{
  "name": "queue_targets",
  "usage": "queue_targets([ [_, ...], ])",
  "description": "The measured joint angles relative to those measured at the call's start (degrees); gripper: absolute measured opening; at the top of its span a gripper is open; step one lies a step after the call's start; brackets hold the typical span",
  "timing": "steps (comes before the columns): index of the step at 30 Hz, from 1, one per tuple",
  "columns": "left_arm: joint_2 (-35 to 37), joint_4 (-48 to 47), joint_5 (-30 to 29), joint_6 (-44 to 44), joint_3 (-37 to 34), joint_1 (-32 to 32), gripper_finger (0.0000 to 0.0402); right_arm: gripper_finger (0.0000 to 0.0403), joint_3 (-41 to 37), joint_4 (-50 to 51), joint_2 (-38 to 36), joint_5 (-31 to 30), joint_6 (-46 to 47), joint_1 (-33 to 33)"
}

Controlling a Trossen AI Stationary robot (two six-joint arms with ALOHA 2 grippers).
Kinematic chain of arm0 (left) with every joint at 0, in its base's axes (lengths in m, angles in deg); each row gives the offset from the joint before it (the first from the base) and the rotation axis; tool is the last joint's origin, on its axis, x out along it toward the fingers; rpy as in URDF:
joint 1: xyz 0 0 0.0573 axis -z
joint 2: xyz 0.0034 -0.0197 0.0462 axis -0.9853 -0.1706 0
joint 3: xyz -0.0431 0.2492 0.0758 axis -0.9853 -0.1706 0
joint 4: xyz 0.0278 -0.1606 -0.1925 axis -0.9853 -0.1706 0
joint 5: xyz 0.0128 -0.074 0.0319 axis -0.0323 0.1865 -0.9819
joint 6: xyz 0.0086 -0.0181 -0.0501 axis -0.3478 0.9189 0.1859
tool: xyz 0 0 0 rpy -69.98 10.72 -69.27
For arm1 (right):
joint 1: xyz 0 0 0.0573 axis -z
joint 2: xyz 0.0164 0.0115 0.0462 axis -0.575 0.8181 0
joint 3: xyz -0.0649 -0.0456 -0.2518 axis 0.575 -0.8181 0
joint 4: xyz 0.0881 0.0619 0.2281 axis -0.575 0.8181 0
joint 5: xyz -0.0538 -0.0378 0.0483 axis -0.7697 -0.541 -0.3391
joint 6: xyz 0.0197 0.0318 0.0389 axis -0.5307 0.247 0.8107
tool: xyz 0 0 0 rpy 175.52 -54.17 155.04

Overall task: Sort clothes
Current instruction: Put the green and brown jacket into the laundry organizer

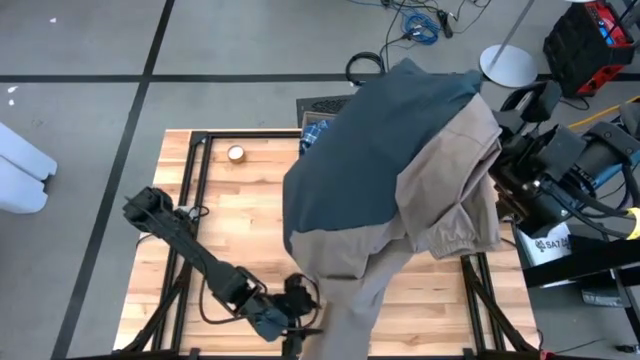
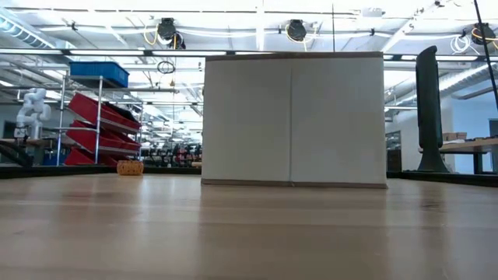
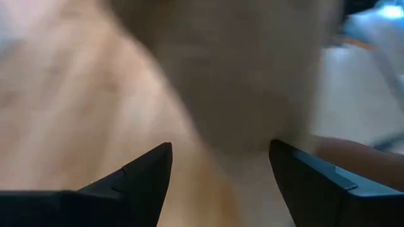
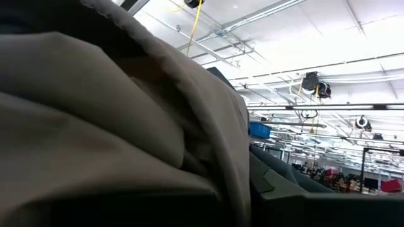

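1. Your left claw (image 1: 298, 318) is sitting at the near edge of the worktop (image 1: 240, 240) with its fingers (image 3: 148, 173) spread wide apart and nothing between them. Just ahead of it the hanging tan sleeve of the two-tone jacket is trailing down, so it looks placed to catch that loose end.
2. Your right claw is not showing itself; its fingers are closed together, and its wrist view is filled with khaki tan folds lying right against it, so you are probably pinching that garment to hold it aloft, though the contact itself is hidden.
3. Beyond the left claw, the tan cloth is spreading upward and joining the dark grey-green part of the same jacket, all lifted as one and masking most of the worktop's middle.
4. Behind that bundle, a corner of the blue-and-white plaid garment (image 1: 314, 133) is peeking out.
5. Farther off, a small roll of tape (image 1: 236, 153) is lying well apart on bare wood.
6. Beside the right arm, a white label is reading "SAT" before being cut off; the rest is hidden.
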Motion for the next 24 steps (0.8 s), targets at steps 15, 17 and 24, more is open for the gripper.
queue_targets([
  [15,-3.2,13.8,10.4,-6.6,0.1,-6.3,0.0276,0.0006,0.0,1.8,-0.2,-1.2,-1.4,-2.4],
  [17,-5.4,19.7,14.5,-6.8,0.1,-7.0,0.0276,0.0006,0.0,1.8,-0.2,-1.2,-1.4,-2.4],
  [24,-9.4,28.1,20.1,-8.3,0.1,-9.7,0.0206,0.0006,0.0,1.8,-0.2,-1.3,-1.4,-2.4],
])
